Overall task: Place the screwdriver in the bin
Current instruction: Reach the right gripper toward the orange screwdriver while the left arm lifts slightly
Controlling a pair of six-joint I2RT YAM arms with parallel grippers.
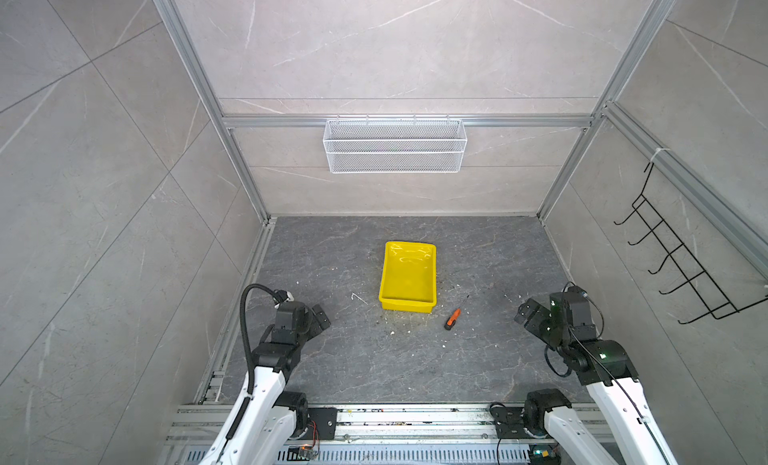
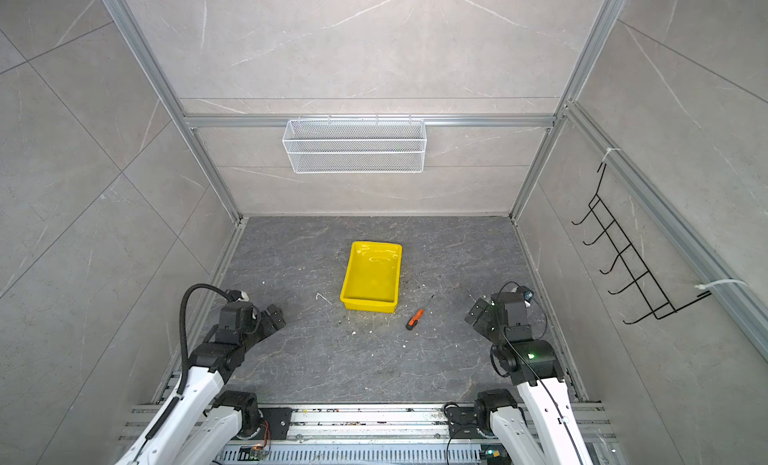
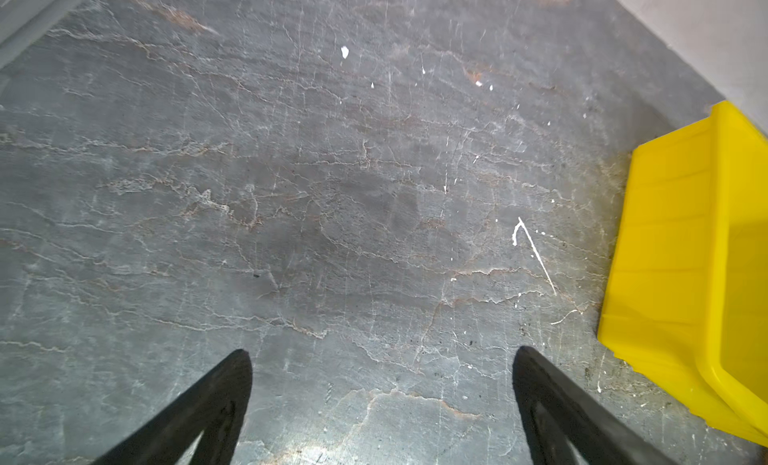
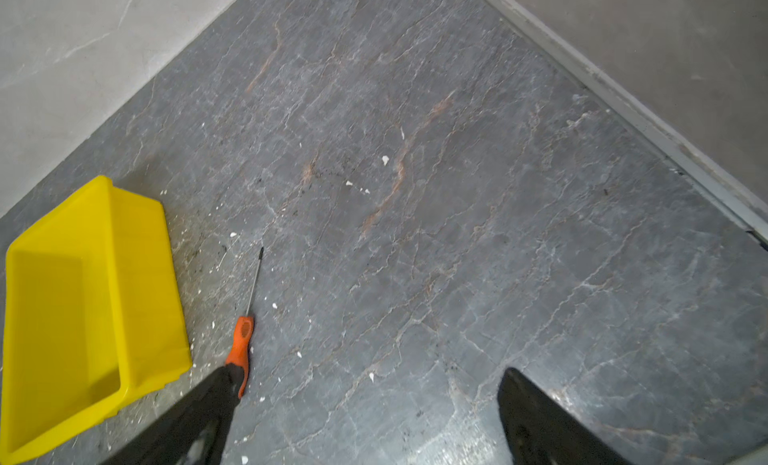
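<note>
The screwdriver (image 1: 453, 316) (image 2: 416, 316) (image 4: 242, 338), orange handle with a black butt and thin dark shaft, lies flat on the dark stone floor just right of the bin's near corner, its tip pointing away. The bin (image 1: 408, 276) (image 2: 371, 276) (image 3: 690, 267) (image 4: 83, 309), a bright yellow tray, stands in the middle of the floor with nothing in it. My right gripper (image 1: 524, 313) (image 2: 476, 313) (image 4: 365, 371) hovers open to the right of the screwdriver; one of its fingers covers the butt in the right wrist view. My left gripper (image 1: 322, 315) (image 2: 276, 315) (image 3: 382, 350) is open over bare floor, left of the bin.
A white wire mesh basket (image 1: 395, 145) hangs on the back wall. A black wire hook rack (image 1: 681, 255) is fixed to the right wall. Small white flecks and a thin white scrap (image 1: 358, 297) lie on the floor. Aluminium rails edge the floor.
</note>
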